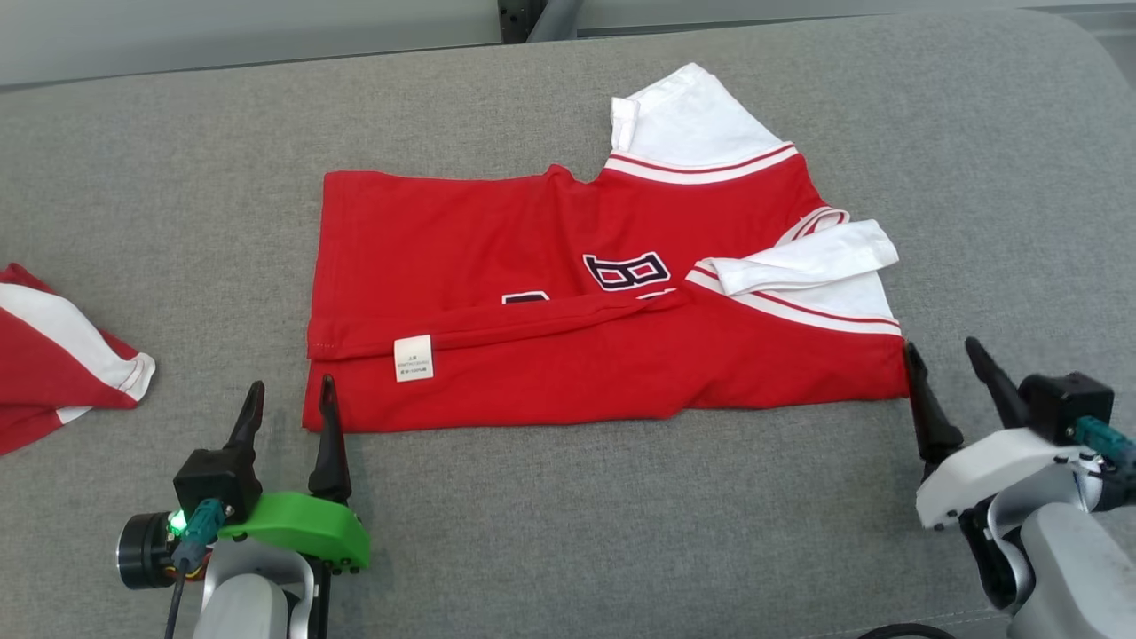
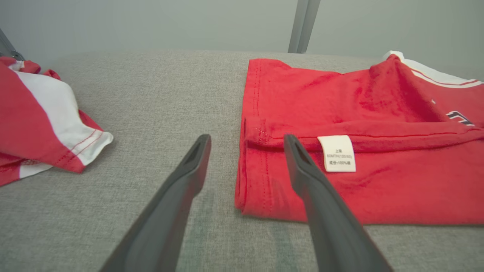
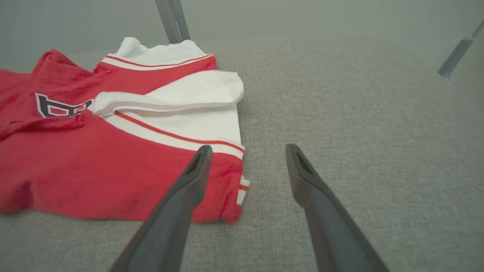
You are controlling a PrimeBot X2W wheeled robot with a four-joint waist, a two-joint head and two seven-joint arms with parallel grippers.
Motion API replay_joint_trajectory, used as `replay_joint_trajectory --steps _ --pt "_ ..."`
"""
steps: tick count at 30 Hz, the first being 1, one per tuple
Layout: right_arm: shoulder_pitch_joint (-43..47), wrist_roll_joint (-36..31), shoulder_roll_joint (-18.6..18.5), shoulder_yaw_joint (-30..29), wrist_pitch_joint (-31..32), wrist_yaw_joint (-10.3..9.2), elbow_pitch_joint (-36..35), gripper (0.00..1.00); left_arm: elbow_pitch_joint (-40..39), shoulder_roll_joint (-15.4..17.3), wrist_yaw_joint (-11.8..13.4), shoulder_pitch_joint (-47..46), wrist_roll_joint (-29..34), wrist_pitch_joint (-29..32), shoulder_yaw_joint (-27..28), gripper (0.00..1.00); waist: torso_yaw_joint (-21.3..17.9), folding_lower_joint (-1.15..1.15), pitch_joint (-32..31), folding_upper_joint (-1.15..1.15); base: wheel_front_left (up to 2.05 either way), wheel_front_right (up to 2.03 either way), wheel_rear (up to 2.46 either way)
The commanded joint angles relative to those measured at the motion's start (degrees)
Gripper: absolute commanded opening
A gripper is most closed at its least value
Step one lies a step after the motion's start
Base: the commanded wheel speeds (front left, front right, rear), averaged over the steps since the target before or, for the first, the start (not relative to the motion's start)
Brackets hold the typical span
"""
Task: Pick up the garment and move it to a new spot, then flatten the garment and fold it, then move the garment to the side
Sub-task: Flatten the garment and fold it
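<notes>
Red cotton with white sleeves makes up the jersey (image 1: 497,231) (image 2: 378,189) (image 3: 75,162), which lies folded lengthwise at the centre of the grey fabric-covered bench (image 1: 621,532) in the head view. Its near half is doubled up over the body, so a white care label (image 1: 414,358) (image 2: 336,153) faces up near the hem end, toward 8 o'clock. Black lettering (image 1: 626,271) (image 3: 56,107) peeks out above the fold line. One white sleeve (image 1: 808,257) (image 3: 174,94) is folded back across the shoulder end at 3 o'clock. The other sleeve (image 1: 692,115) sticks out toward 1 o'clock.

The left gripper (image 1: 292,383) (image 2: 246,138) sits at 7 o'clock with its fingers spread wide and holding nothing. Its inner finger stands at the jersey's near hem corner and the other over bare bench. Whether the inner finger touches the cloth cannot be told.

The right gripper (image 1: 939,346) (image 3: 248,147) sits at 4 o'clock, fingers likewise wide apart and empty. Its inner finger is at the near shoulder corner and its outer finger over bare bench.

A second red-and-white garment (image 1: 53,355) (image 2: 38,117) lies crumpled at 9 o'clock, well apart from the jersey. A grey metal post (image 2: 304,26) (image 3: 172,20) rises beyond the bench's far edge.
</notes>
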Motion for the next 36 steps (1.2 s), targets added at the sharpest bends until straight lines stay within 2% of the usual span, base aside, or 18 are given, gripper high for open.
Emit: replay_joint_trajectory --steps 1,13,15,16,17,19,22,29,36 --pt "0.9 0.3 0.0 0.4 -0.1 -0.11 0.2 1.0 0.0 0.2 0.2 0.9 -0.4 0.0 -0.1 1.0 -0.2 0.0 -0.1 -0.01 0.0 0.0 0.0" --pt "-0.8 4.8 1.1 4.4 -0.1 -0.11 6.7 1.0 0.1 0.2 -0.5 -0.5 -0.2 0.0 -2.5 1.0 1.4 0.0 2.0 -0.01 0.0 0.0 0.0" --pt "-1.4 5.1 1.3 4.9 -0.1 -0.11 7.5 0.97 0.0 0.2 -1.0 -0.9 -0.6 0.0 -2.5 1.0 1.7 0.0 2.7 -0.01 0.0 0.0 0.0" --pt "-1.8 5.1 1.4 5.3 -0.1 -0.11 8.0 0.63 0.0 0.2 -1.3 -1.2 -0.5 0.0 -2.4 1.0 1.8 0.0 2.9 -0.01 0.0 0.0 0.0" --pt "-2.1 5.1 1.5 5.5 0.0 -0.11 8.4 0.45 0.1 0.2 -1.3 -1.4 -0.5 0.0 -2.4 1.0 1.9 0.0 3.1 -0.01 0.0 0.0 0.0" --pt "-2.5 5.2 1.6 6.1 0.0 -0.11 9.7 0.0 0.4 0.3 -1.7 -1.7 -0.3 0.0 -2.1 1.0 2.1 0.0 3.5 -0.01 0.0 0.0 0.0" --pt "-2.9 5.7 1.5 6.6 0.1 -0.12 10.3 0.0 0.8 0.2 -1.9 -2.2 -0.1 0.0 -1.8 1.0 2.1 0.0 3.9 -0.01 0.0 0.0 0.0" --pt "-3.8 6.3 0.9 6.6 0.0 -0.13 7.9 0.0 3.0 0.2 -4.0 -3.1 -2.6 0.0 -1.6 1.0 1.1 0.0 4.7 -0.01 0.0 0.0 0.0" --pt "-4.0 6.3 1.0 7.1 0.0 -0.13 6.3 0.0 8.7 0.2 -4.7 -4.4 -5.4 0.1 -1.7 0.99 0.1 0.0 5.1 -0.01 0.0 0.0 0.0"
